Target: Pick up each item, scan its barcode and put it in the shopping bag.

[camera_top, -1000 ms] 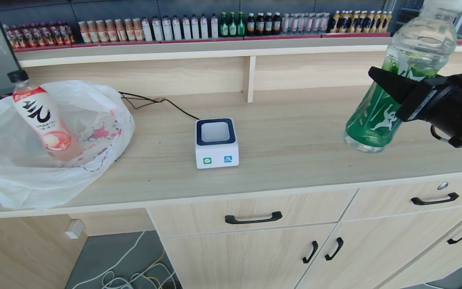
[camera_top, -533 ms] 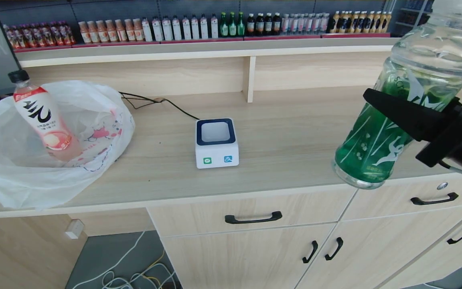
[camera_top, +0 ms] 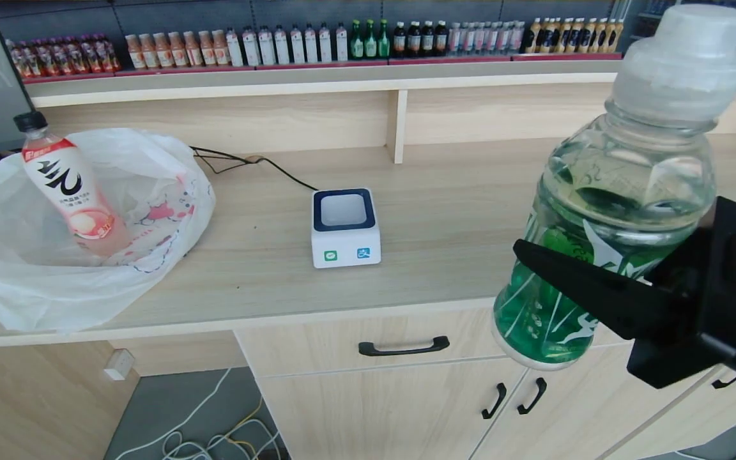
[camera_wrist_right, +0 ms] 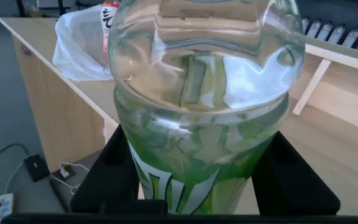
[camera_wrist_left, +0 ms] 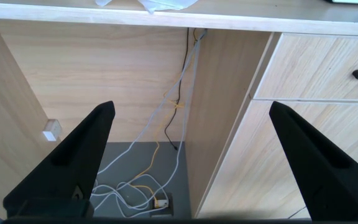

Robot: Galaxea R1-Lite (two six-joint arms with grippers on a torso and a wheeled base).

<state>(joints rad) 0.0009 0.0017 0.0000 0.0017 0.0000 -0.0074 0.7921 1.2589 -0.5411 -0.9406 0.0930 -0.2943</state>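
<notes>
The clear, green-labelled plastic bottle [camera_top: 604, 217] hangs tilted to the right of the small white scanner box [camera_top: 345, 227], nearer than it, clamped between the right gripper's [camera_top: 595, 287] black fingers, while left of the scanner a pink-labelled bottle [camera_top: 68, 185] leans in the white plastic shopping bag [camera_top: 36, 287], and the left gripper's [camera_wrist_left: 191, 106] fingers gape empty.

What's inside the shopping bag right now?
One pink bottle with a black cap, leaning inside the shopping bag. The bag's crumpled front wall covers part of its floor.

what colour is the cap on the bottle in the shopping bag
Black. The cap on the pink bottle shows best in the head view.
</notes>
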